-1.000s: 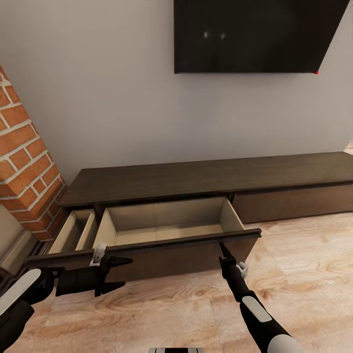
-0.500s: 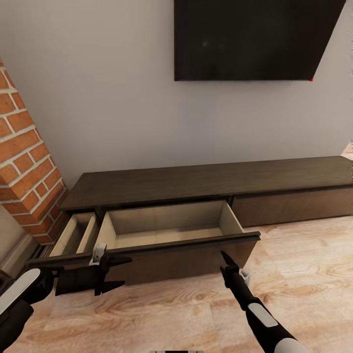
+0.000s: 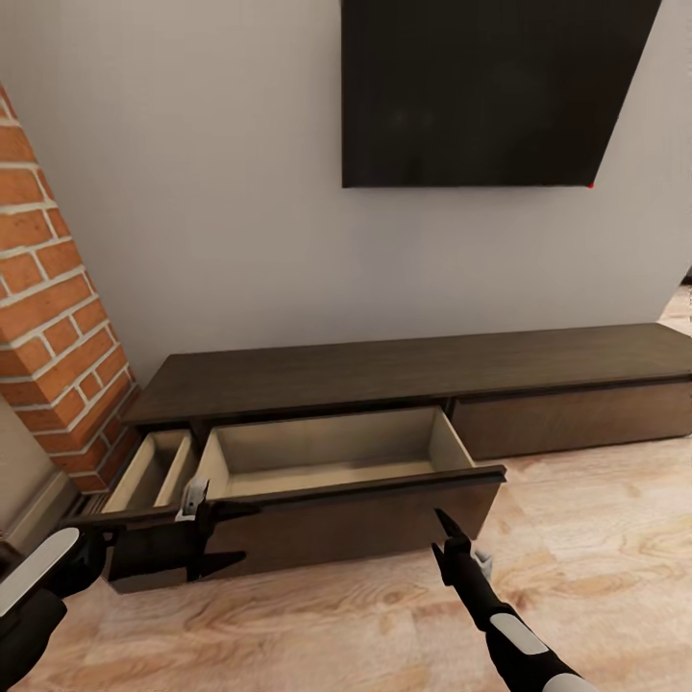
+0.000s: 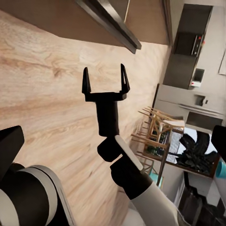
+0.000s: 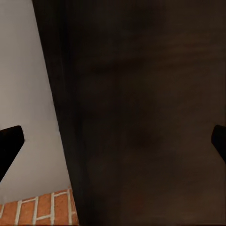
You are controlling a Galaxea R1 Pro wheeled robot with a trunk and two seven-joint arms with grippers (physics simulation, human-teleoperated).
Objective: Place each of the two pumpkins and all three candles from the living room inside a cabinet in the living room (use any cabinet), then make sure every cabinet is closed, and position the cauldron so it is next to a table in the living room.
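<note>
Head view: the cabinet [image 3: 413,370] is seen against the grey wall under a dark wall screen [image 3: 490,91], with its wide left drawer [image 3: 332,471] pulled out and bare inside; a narrow side drawer [image 3: 144,476] next to it is also pulled out. The right front [image 3: 572,420] is seen flush and closed. The left pincer [image 3: 216,538] is held wide open, fingers spread, just at the left end of the pulled-out drawer front, nothing gripped; contact with the front cannot be told. The right pincer [image 3: 444,524] is held below the drawer front's right part, slightly apart from it, over the wooden floor [image 3: 596,557]. In the left wrist view the right pincer [image 4: 106,80] is shown with both fingers spread and nothing between them, floor behind, drawer edge [image 4: 110,21] close by. In the right wrist view, dark cabinet wood [image 5: 141,113] is seen close up, with fingertips [image 5: 9,141] wide apart at the frame edges. A brick column [image 3: 53,317] stands at the cabinet's left end.
</note>
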